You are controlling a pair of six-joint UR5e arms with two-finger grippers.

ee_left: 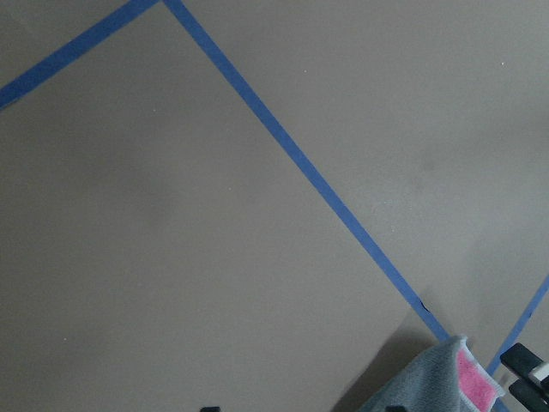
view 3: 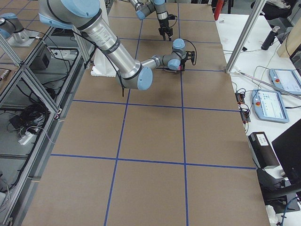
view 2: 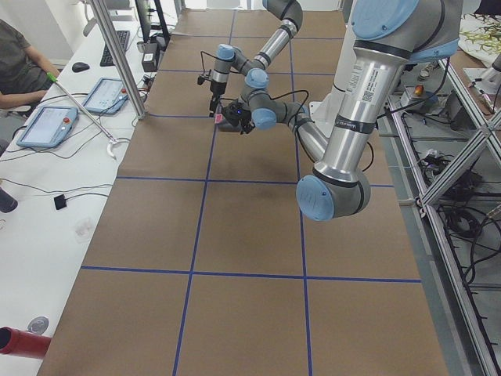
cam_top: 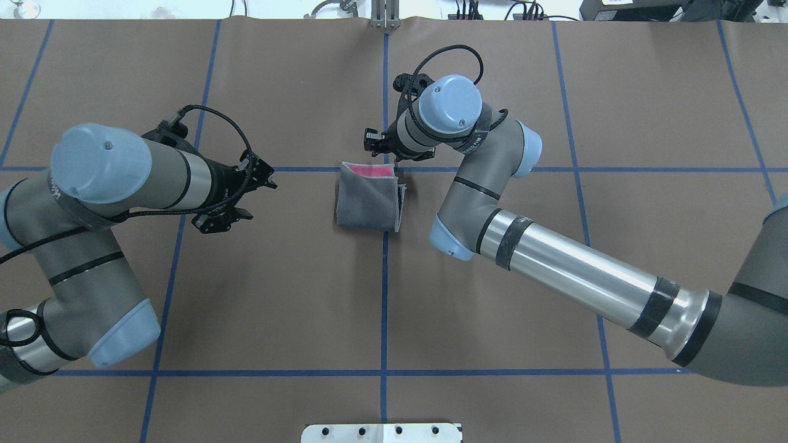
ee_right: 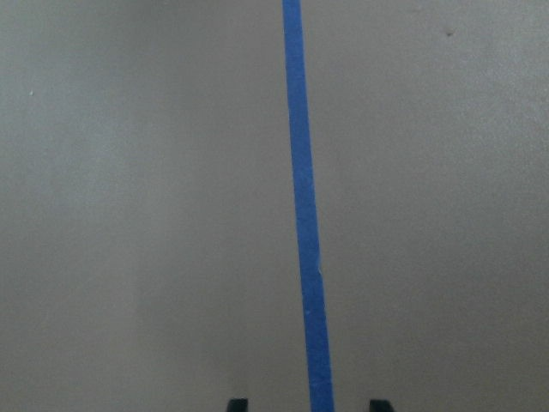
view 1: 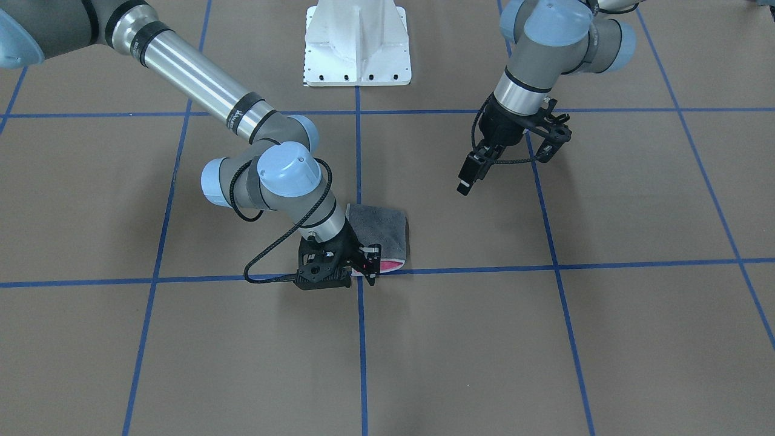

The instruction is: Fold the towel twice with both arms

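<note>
In the front-facing view the white base (view 1: 357, 54) stands at the robot's edge of the table (view 1: 605, 339). The towel (view 1: 380, 233) lies straight out from the base and well apart from it. It is folded into a small grey block with a strip of pink along the edge farthest from the base. The right gripper (view 1: 368, 271) sits low at that far edge; whether it touches the cloth cannot be told. The left gripper (view 1: 467, 178) hangs apart from the towel, on the robot's left of the line from base to towel.

From overhead, the towel (cam_top: 368, 200) sits directly ahead of the base (cam_top: 381, 434). The right gripper (cam_top: 372, 140) shows just beyond the towel from the base. The left gripper (cam_top: 263, 177) points at the towel from the robot's left, with bare table between.

In the right side view the near arm reaches out from the base (view 3: 101, 65) to the towel (view 3: 178, 69). The fingers are too small to read. In the left side view the towel (view 2: 219, 119) is a pink speck among overlapping arms.

The left wrist view shows two dark fingertips (ee_left: 210, 408) set wide apart with nothing between them, and a towel corner (ee_left: 429, 388) at lower right.

In the right wrist view the fingertips (ee_right: 237, 403) also stand wide apart. Only a tape line (ee_right: 302, 215) runs between them, and nothing is gripped.
</note>
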